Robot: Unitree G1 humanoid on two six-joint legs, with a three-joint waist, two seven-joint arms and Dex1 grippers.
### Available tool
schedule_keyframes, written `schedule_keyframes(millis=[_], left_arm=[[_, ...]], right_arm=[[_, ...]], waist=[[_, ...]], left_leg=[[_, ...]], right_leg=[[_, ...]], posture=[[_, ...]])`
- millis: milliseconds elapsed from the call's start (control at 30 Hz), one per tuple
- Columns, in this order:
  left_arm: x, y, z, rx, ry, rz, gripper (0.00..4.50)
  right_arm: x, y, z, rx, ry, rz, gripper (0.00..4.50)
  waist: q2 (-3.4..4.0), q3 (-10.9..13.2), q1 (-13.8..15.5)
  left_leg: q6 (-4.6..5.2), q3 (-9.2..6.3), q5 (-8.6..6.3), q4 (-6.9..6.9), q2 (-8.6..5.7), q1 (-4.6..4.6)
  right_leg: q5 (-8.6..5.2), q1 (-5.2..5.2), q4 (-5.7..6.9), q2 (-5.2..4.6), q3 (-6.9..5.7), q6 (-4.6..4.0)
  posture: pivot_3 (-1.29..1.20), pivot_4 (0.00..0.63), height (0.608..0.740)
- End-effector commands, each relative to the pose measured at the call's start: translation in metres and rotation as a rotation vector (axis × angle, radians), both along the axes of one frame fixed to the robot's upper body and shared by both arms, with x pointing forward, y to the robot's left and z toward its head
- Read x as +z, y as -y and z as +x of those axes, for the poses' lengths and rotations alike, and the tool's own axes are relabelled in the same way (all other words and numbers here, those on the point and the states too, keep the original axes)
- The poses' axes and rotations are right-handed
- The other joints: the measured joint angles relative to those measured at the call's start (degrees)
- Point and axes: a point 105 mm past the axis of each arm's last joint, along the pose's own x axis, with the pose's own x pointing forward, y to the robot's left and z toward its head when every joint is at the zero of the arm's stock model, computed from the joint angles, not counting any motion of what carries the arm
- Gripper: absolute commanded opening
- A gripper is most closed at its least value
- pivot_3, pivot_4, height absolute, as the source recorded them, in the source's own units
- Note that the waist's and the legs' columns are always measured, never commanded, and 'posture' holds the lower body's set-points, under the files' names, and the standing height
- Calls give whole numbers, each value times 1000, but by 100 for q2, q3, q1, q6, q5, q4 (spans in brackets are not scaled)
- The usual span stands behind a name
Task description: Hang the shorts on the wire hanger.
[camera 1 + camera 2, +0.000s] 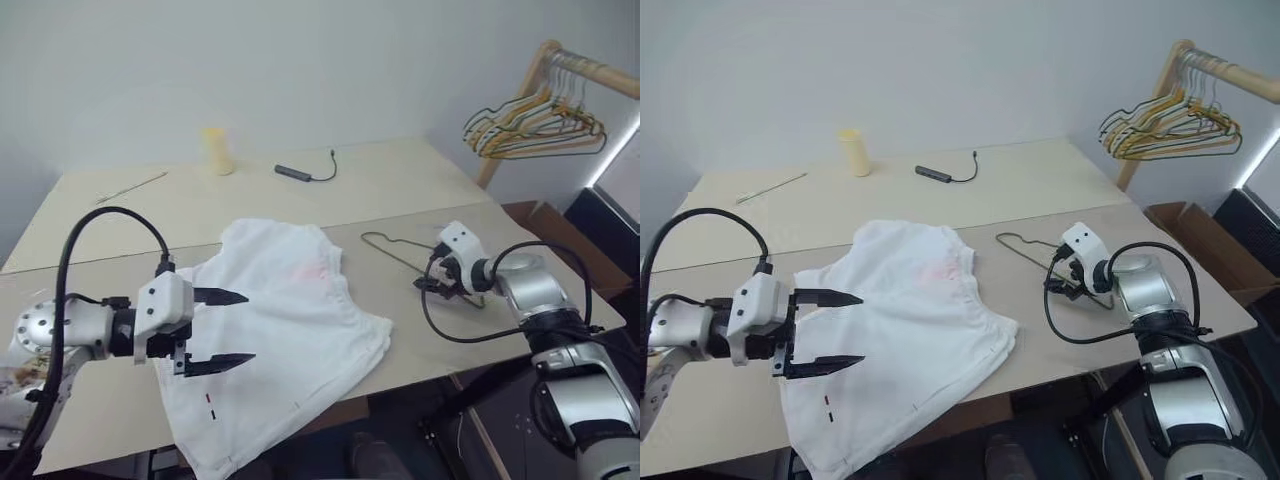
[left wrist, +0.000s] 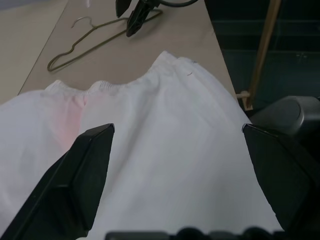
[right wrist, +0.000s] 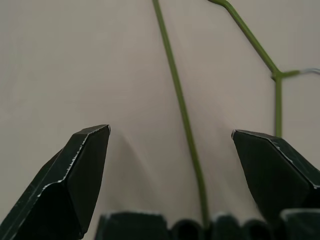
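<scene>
Right gripper [image 3: 170,131]: jaws wide, straddling the wire hanger [image 1: 385,243]; close squarely on one wire.
Left gripper [image 1: 238,328]: spread empty above the shorts [image 1: 290,330]; pinch the waistband.

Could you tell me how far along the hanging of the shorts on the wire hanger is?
Nothing is done yet: the white cloth shorts lie flat on the table, apart from the thin grey-olive wire hanger. In hand: the open right gripper straddles the hanger's wire; the open left gripper hovers over the shorts. Grasping and hanging remain.
</scene>
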Motion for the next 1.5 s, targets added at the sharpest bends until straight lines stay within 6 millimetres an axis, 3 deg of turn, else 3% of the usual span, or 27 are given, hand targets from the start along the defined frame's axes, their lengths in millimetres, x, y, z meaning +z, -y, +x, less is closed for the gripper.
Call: schedule_keyframes(millis=[33,200,500,600,967,1067,1167,1300,1500], left_arm=[[5,6,0,-26,16,-24,4454],[-1,8,-5,-28,7,-16,4454],[-7,5,-11,-3,0,7,4454],[-8,6,-11,2,3,11,4500],[-8,7,-4,20,31,5,4500],[-6,9,8,78,74,-33,4500],[-5,2,32,253,90,-89,4500],[5,-1,65,505,3,-325,4500],[24,23,96,660,-223,-712,4500]], right_arm=[[19,3,11,61,75,-25,4500],[7,0,9,142,14,-46,4500],[-5,-7,5,171,-103,2,4500],[-10,-5,3,147,-161,5,3975],[-23,2,1,119,-210,-107,75],[-23,2,4,101,-186,-112,75],[-11,-4,13,68,-104,-52,75],[20,-20,28,45,66,49,75],[73,-81,8,174,393,128,75]], waist=[[1,1,-108],[1,0,-272],[4,2,-236],[4,2,-219],[5,1,-212],[5,1,-208],[3,0,-210],[4,0,-214],[8,-3,-187]], left_leg=[[0,0,0,0,0,2],[0,-10,0,-1,1,9],[0,-44,0,0,-6,31],[0,-44,0,0,-6,35],[0,-44,0,-1,-7,51],[0,-47,0,-3,-7,69],[0,-50,0,-2,-11,83],[0,-54,0,2,-17,81],[-11,-87,-7,6,-23,51]], right_leg=[[0,5,0,0,0,1],[0,12,1,3,6,2],[4,19,7,1,29,9],[4,21,7,1,30,9],[5,34,7,1,33,10],[2,72,-1,0,29,13],[-6,108,-9,-4,26,32],[-2,105,-7,-9,30,43],[8,69,2,-26,21,45]], posture=[[-152,0,740],[-133,0,740],[-105,0,740],[-97,0,740],[-96,0,740],[-103,0,740],[-111,0,740],[-121,0,740],[-141,0,740]])
